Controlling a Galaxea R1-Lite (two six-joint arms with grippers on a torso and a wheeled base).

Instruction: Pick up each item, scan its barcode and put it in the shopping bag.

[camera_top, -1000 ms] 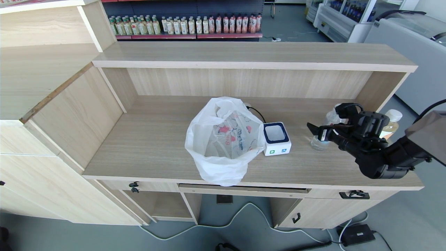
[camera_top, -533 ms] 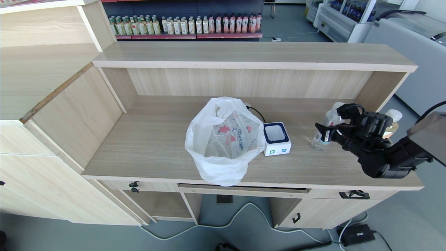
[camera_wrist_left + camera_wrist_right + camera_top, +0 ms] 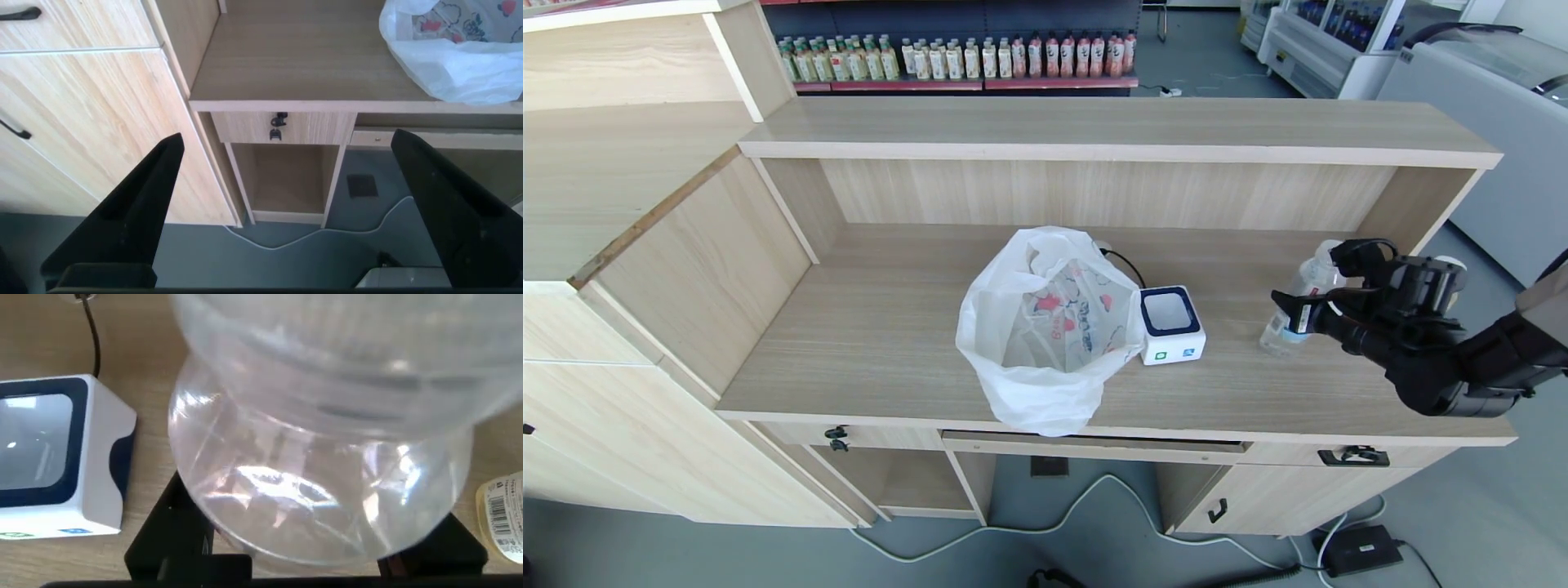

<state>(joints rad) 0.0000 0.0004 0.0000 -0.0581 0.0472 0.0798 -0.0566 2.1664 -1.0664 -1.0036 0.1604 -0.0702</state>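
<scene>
One clear bottle (image 3: pixel 1284 333), 3 o'clock of the scanner (image 3: pixel 1170 324), looks light, slick, squishy; right gripper (image 3: pixel 1307 276) has fingers clamped on its waist.

Head overlooks counter (image 3: pixel 890 327); right wrist close; scanner (image 3: pixel 1170 324) shared.

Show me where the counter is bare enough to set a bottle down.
Widest: the counter between its left wall and the bag. Smaller: the gap between the scanner and the bottle, and the back strip behind the bag, crossed by a cable. Crowded: the right end, where the right gripper holds the bottle.
</scene>
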